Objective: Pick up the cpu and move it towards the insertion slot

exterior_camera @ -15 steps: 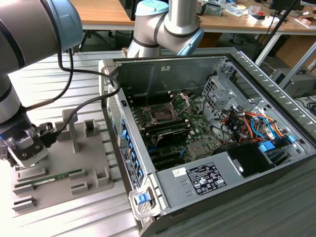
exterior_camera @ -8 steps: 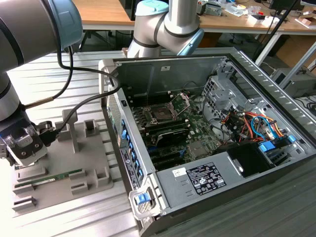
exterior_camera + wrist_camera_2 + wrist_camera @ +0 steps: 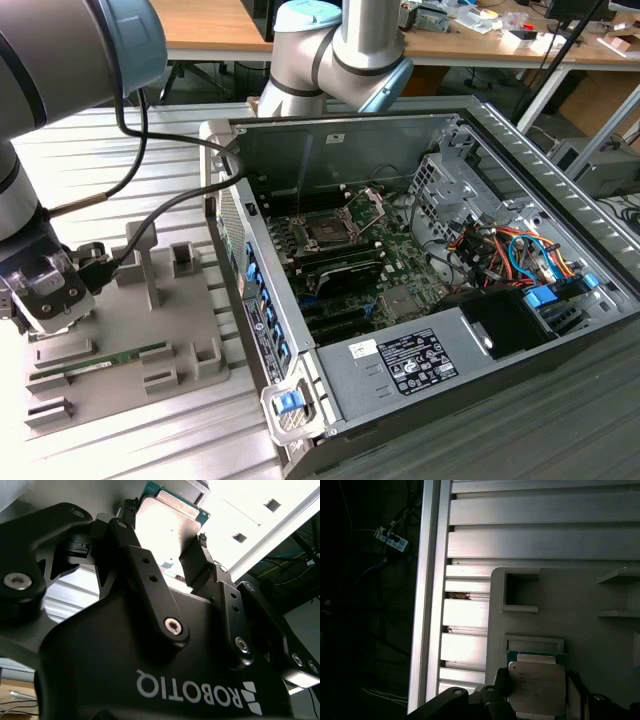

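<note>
While the arm (image 3: pixel 50 60) is hanging at the exterior view's left, the gripper (image 3: pixel 161 539) is clenching the cpu (image 3: pixel 169 515) between its two black fingers (image 3: pixel 134 555). Each finger is pressing on an opposite edge of the chip, so the silvery lid is sitting squarely between the jaws. Beneath the jaws, the grey fixture plate (image 3: pixel 150 330) is lying on the slotted aluminium table (image 3: pixel 180 125); whether the chip is resting on that plate or is clear of it, I cannot tell. Just beyond the jaws, in the first wrist view, a shallow square recess (image 3: pixel 534 644) in the plate is showing past the chip's green edge. Farther from the jaws toward the exterior view's right, a green memory stick (image 3: pixel 100 360) is standing on its long edge in holders on the plate, and beyond it the computer case (image 3: pixel 330 145) is standing open. Well apart from the jaws, the insertion slot (image 3: pixel 326 232) is sitting inside that case with its metal bracket (image 3: pixel 370 205) tilted up.
</note>
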You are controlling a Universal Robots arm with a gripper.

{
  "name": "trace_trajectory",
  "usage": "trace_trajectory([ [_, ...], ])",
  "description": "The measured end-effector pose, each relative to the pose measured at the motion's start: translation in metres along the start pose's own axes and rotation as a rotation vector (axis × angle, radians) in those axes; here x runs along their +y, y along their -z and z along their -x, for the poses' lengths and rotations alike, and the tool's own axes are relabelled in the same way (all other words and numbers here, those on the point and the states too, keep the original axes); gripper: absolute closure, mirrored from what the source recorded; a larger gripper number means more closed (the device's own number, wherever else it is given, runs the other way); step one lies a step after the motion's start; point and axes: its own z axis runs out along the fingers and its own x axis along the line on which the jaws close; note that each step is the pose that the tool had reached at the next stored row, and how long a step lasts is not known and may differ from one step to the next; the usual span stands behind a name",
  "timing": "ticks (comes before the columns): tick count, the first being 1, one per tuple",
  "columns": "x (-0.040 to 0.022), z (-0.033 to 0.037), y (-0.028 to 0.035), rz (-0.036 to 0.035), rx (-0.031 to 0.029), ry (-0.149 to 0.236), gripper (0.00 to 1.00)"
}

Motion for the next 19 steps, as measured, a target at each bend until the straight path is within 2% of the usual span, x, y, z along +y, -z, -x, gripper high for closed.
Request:
trace_trajectory([
  [19, 0.0009, 0.0000, 0.0155, 0.0000, 0.0000, 0.000, 0.45],
])
